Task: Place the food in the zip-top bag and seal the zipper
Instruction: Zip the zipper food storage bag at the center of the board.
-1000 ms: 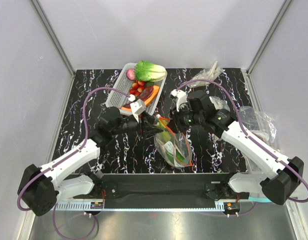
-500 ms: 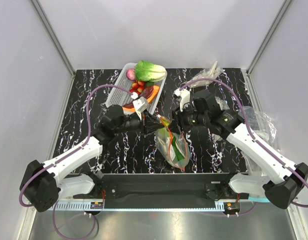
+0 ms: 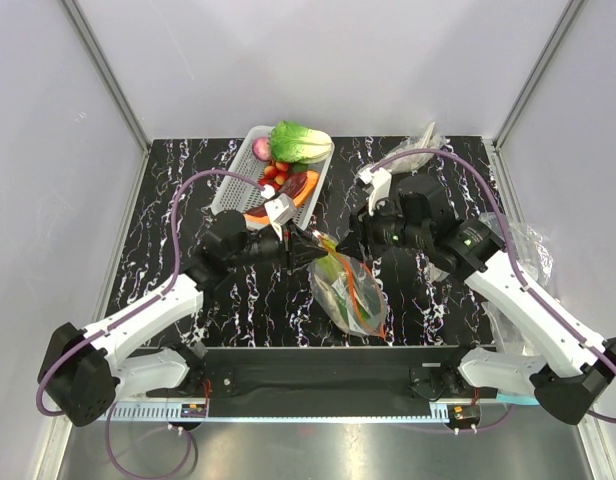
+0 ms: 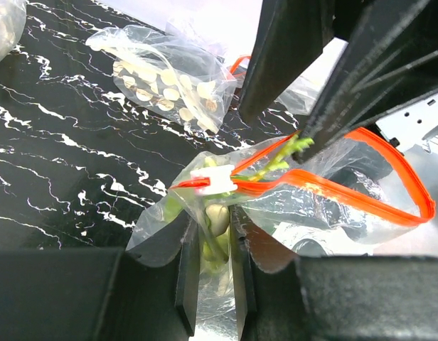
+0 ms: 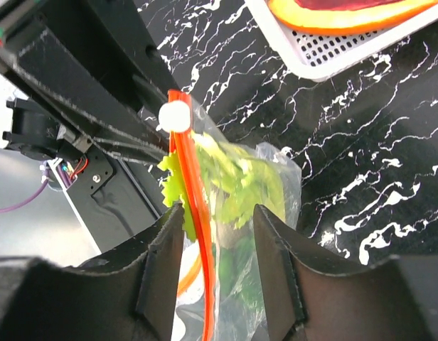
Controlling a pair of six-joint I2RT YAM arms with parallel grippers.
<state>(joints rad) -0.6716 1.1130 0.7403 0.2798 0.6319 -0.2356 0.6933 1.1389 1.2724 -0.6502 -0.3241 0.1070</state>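
Top view: both arms are meeting at mid-table (image 3: pixel 178 190), just below the basket (image 3: pixel 231 190). The left gripper (image 3: pixel 306 247) is pinching the bag (image 3: pixel 353 295) at the upper-left corner of its mouth; in the left wrist view its fingers are pressed almost together on the film right under the white slider (image 4: pixel 213 181), with a pale root (image 4: pixel 217 217) showing in the slit between them. The bag is lying slanted toward the lower right of the top view, with its mouth lifted between the two grippers. The food (image 5: pixel 237 188) is sitting inside it, though one green leaf tip is poking out over the zipper (image 4: pixel 361 195). The zipper is bowing open in a loop to the right of the slider, so the mouth is gaping. The right gripper (image 5: pixel 217 212) is straddling the strip with its fingers spread, the strip running close by the left-hand finger in its wrist view; I cannot tell whether it is touching. Surroundings: the basket is carrying a cabbage (image 3: pixel 300 141), red pieces (image 3: pixel 275 175) and an orange slab (image 3: pixel 288 205), close above the grippers. A clear sack of pale pieces (image 4: pixel 166 78) is lying at the table's upper right, behind the right arm, and a crumpled clear sack (image 3: pixel 518 245) is lying at the right edge.
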